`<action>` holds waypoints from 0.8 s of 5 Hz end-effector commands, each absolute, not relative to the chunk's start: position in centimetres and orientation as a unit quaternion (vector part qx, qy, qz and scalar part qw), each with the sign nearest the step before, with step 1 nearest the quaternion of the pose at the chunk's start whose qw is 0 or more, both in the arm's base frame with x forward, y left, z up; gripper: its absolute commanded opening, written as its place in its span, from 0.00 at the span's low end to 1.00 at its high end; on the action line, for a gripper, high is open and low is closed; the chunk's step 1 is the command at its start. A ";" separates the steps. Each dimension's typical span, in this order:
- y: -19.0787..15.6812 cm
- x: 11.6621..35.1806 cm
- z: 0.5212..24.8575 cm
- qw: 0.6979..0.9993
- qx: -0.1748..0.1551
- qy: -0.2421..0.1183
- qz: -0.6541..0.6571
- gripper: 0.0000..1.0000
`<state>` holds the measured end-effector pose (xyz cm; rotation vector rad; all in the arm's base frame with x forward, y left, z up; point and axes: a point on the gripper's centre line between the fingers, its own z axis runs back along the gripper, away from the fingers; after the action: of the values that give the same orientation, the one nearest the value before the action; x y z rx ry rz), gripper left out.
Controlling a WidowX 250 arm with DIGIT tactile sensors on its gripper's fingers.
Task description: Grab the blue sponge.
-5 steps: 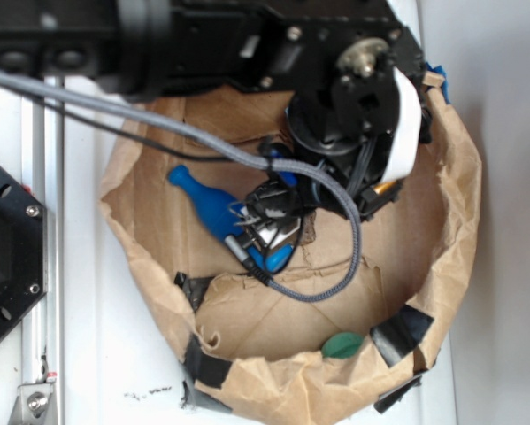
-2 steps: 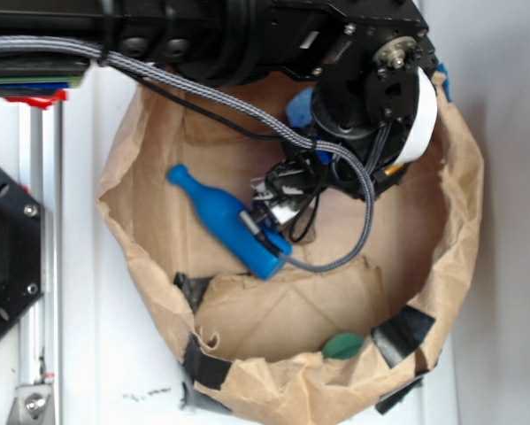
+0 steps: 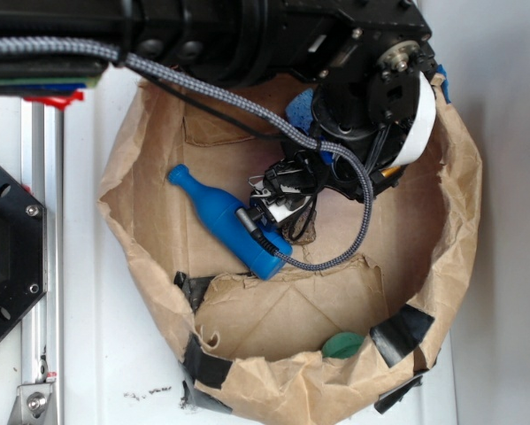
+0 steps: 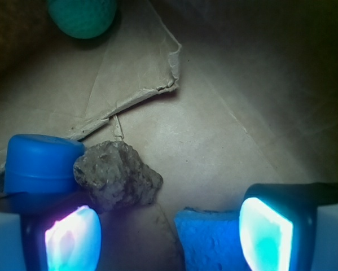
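The gripper hung with fingers spread and empty over the bag floor, the sponge lying between them, nearer the right-hand pad, while the bottle and a rock crowded the other pad.

The blue sponge is light blue with a speckled, pitted face. At nine o'clock from it in the wrist view sits a mottled grey-brown lump, beside the glossy darker blue bottle. The claw has pads glowing cyan, the left one tinged pink. The paper bag is tan, patched with black tape. A green ball sits at eleven o'clock. The table is white.
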<state>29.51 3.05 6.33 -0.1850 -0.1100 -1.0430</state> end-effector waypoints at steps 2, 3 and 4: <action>2.4 29.0 10.5 0.850 -0.091 -0.101 -0.509 1.00; 1.9 28.1 12.1 0.840 -0.100 -0.122 -0.519 1.00; 2.5 28.1 12.0 0.845 -0.045 -0.128 -0.518 1.00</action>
<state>28.24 2.94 10.12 -0.1337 -0.2175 -1.0917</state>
